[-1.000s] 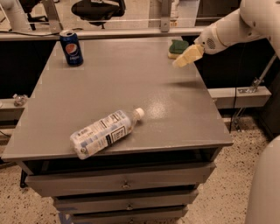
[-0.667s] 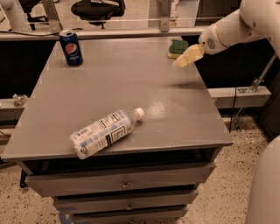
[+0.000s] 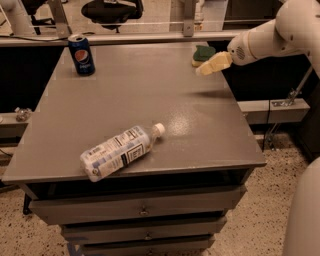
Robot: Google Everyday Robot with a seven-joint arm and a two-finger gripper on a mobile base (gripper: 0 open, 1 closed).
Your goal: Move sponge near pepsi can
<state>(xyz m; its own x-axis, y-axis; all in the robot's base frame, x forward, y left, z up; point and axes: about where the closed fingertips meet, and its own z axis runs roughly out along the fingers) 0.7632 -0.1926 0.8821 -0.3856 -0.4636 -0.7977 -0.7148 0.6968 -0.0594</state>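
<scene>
The sponge [image 3: 203, 53], dark green on top over pale foam, lies at the far right corner of the grey table [image 3: 150, 95]. My gripper [image 3: 209, 67] reaches in from the right on a white arm. It hovers just in front of the sponge and partly covers its near edge. I cannot tell whether it touches the sponge. The pepsi can [image 3: 81, 55], dark blue with a silver top, stands upright at the far left corner, well away from the sponge.
A clear plastic bottle [image 3: 120, 152] with a white label lies on its side near the table's front edge. Drawers [image 3: 142, 210] sit under the tabletop. Office chairs [image 3: 111, 9] and a rail stand behind the table.
</scene>
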